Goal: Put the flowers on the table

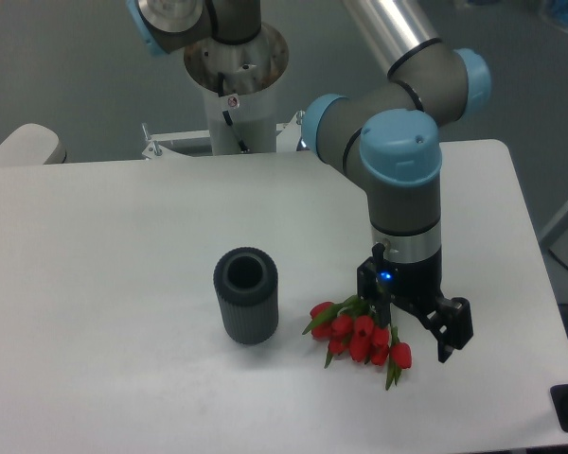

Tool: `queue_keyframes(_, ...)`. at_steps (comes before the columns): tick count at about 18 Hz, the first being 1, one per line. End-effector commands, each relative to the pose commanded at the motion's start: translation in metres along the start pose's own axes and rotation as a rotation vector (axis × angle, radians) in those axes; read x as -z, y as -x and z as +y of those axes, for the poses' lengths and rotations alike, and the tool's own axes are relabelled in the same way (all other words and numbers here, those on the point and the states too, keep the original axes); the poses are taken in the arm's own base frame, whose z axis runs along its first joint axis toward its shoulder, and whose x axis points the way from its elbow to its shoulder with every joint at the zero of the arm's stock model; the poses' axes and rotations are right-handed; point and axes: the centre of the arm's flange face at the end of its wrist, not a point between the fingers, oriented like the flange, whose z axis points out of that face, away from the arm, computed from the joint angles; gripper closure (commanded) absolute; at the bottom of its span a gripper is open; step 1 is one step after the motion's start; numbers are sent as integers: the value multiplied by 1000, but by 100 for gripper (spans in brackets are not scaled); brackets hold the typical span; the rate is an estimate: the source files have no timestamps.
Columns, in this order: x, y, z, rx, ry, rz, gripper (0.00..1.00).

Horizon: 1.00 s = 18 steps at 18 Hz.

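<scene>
The flowers (360, 339), a small bunch of red tulip buds with green stems and leaves, lie on the white table (123, 246) at the front right, buds pointing left and forward. My gripper (412, 326) points down just right of and over the stem end. Its black fingers (454, 331) stand wide apart, so it is open. The stem ends run under the gripper's left side and are partly hidden. I cannot tell whether a finger still touches the stems.
A dark grey ribbed cylindrical vase (246, 295) stands upright and empty just left of the flowers. The arm's base (235, 85) is at the table's back edge. The table's front and right edges are close to the gripper.
</scene>
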Motion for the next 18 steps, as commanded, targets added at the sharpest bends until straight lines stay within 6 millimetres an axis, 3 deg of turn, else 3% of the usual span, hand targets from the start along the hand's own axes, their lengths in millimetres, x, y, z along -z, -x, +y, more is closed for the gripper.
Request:
queue_keyframes(3,6,10,25,-5,13,13,0)
queue_keyframes(6,7,13,32,-65,26,45,0)
queue_keyframes(12,13,20,76,-127,44,64,0)
queue_keyframes(18,12,16,83,-140,44,74,0)
